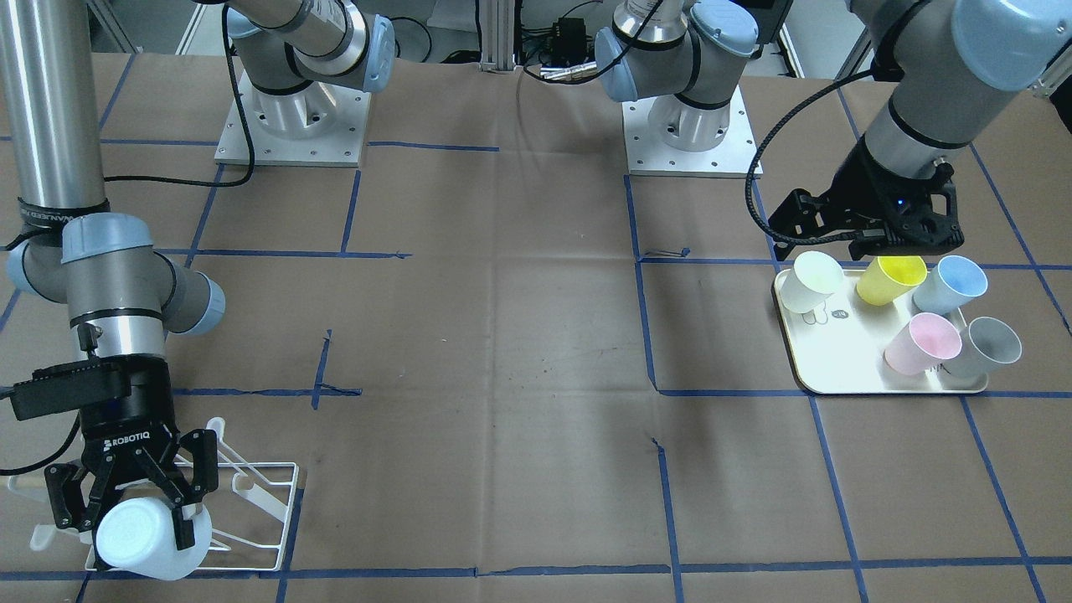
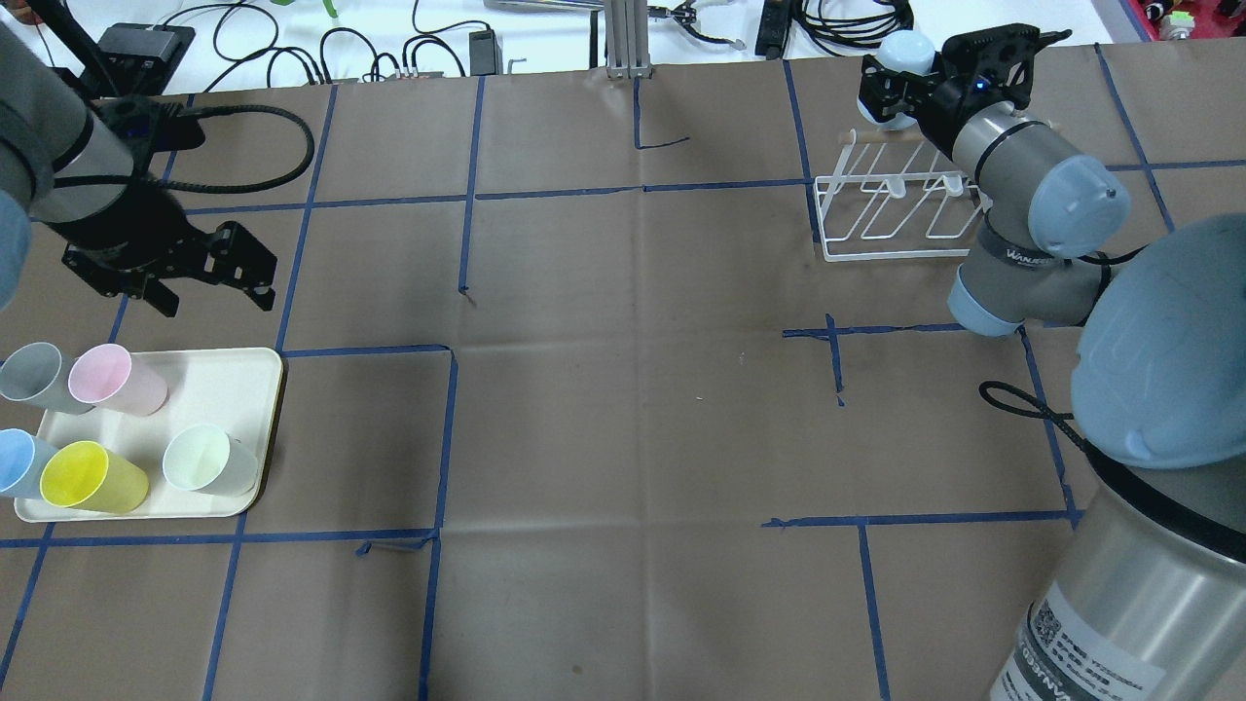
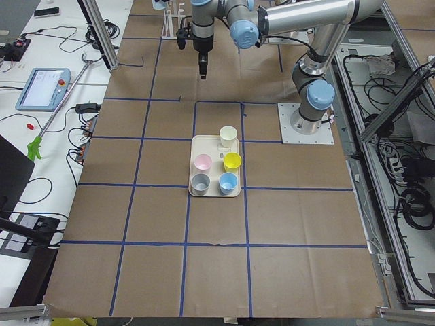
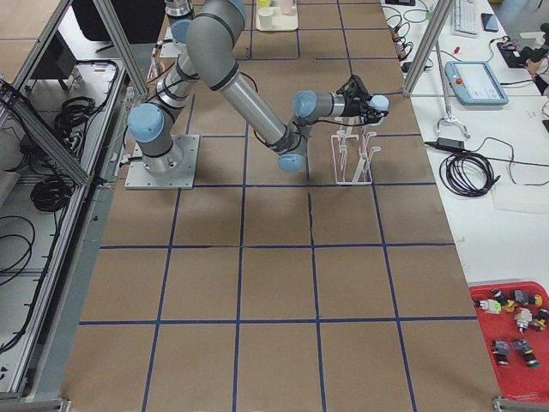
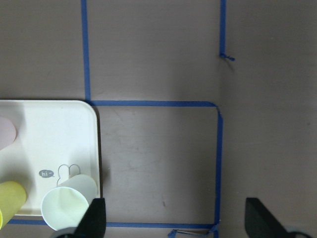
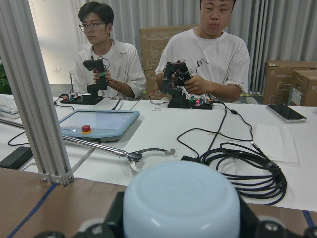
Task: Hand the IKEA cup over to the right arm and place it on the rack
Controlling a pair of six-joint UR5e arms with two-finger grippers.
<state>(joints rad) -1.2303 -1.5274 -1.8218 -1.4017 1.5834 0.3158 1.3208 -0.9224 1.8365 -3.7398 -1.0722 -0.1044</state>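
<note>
My right gripper (image 1: 126,511) is shut on a pale blue-white cup (image 1: 144,543) and holds it tilted over one end of the white wire rack (image 1: 260,502). In the overhead view the cup (image 2: 905,51) sits in the gripper (image 2: 903,88) just beyond the rack (image 2: 896,209) and its wooden dowel. The right wrist view shows the cup's bottom (image 6: 181,198) between the fingers. Whether the cup touches a prong is hidden. My left gripper (image 2: 219,292) is open and empty, high above the table beside the cream tray; its fingertips (image 5: 96,218) stand wide apart.
The cream tray (image 1: 846,360) holds a white-green cup (image 1: 814,280), a yellow cup (image 1: 892,278), a blue cup (image 1: 950,283), a pink cup (image 1: 923,343) and a grey cup (image 1: 988,345). Both arm bases stand at the table's robot side. Operators sit beyond the far edge.
</note>
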